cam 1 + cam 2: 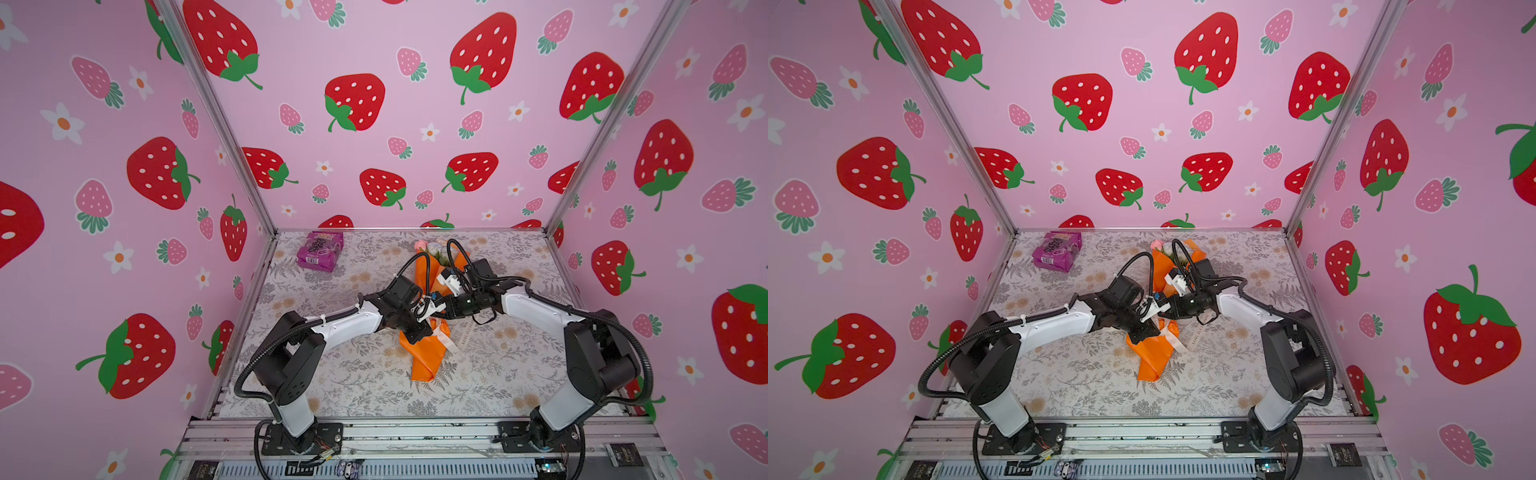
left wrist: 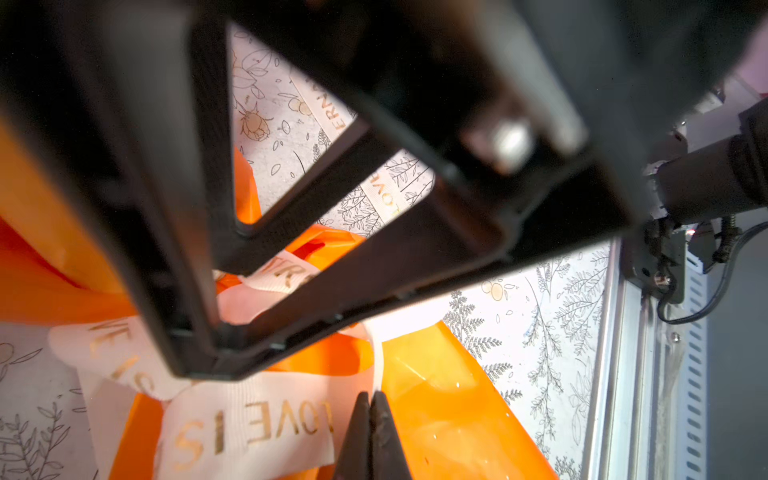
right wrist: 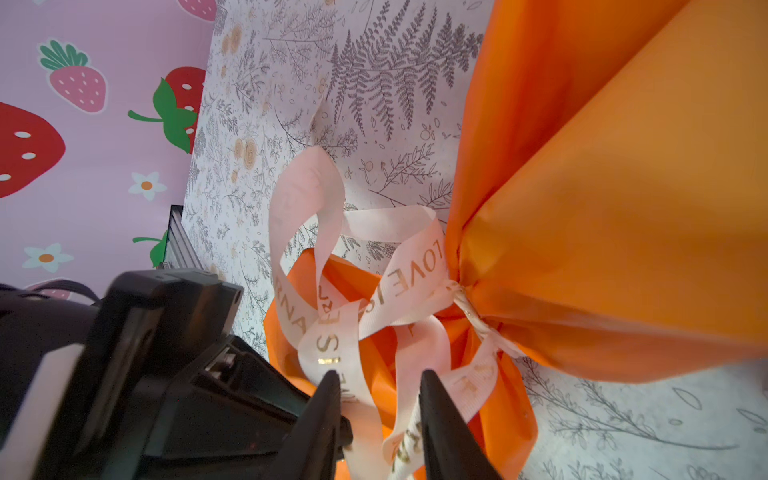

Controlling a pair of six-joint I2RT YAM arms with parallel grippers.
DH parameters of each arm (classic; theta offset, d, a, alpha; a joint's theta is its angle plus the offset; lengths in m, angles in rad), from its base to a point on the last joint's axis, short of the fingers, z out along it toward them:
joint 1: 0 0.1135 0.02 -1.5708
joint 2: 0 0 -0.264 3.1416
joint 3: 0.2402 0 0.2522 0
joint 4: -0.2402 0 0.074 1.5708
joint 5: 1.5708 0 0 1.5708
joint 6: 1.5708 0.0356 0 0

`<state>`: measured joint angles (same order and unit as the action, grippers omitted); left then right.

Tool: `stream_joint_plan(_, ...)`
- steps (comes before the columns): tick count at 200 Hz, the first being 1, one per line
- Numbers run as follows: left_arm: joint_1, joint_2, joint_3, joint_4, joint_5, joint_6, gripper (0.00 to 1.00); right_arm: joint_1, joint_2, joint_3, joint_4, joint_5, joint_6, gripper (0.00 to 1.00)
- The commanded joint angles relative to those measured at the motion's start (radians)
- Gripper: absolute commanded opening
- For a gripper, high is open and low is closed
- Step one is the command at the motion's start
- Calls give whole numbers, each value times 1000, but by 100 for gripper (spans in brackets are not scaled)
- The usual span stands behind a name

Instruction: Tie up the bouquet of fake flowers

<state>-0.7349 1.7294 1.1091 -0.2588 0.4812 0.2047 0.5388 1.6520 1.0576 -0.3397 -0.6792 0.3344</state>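
The bouquet of fake flowers (image 1: 424, 357) lies in its orange wrap in the middle of the table (image 1: 353, 374), flower heads toward the back. The left gripper (image 2: 370, 415) is closed tight at the cream ribbon (image 3: 399, 282); whether it pinches it is unclear. The right gripper (image 3: 379, 386) stands partly open, ribbon strands between its fingers.

You're looking into a booth of three pink walls (image 1: 374, 50), printed all over with red and pink strawberries and small white flowers. Silver posts (image 1: 224, 124) run up the two back corners. The worktop (image 1: 353, 374) is covered in a pale print of grey ferns and tan blossoms. Along its near edge you have a metal rail (image 1: 415, 434), possibly slotted aluminium. The light falls soft and even across the booth.
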Motion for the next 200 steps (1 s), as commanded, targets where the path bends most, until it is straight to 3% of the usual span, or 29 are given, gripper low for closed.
stream_joint_plan(1,-5,-8,12,12,5,1,0,7,9,-11,-25,-25,-26,32)
stream_joint_plan(22,-5,-10,9,22,2,-4,0,7,15,-21,-21,-20,-12,27)
stream_joint_plan(146,-5,-33,-39,93,-15,-14,0,-17,20,-66,27,-2,16,30)
stream_joint_plan(200,-6,-26,-29,85,-15,-13,0,-16,37,-56,18,23,4,26)
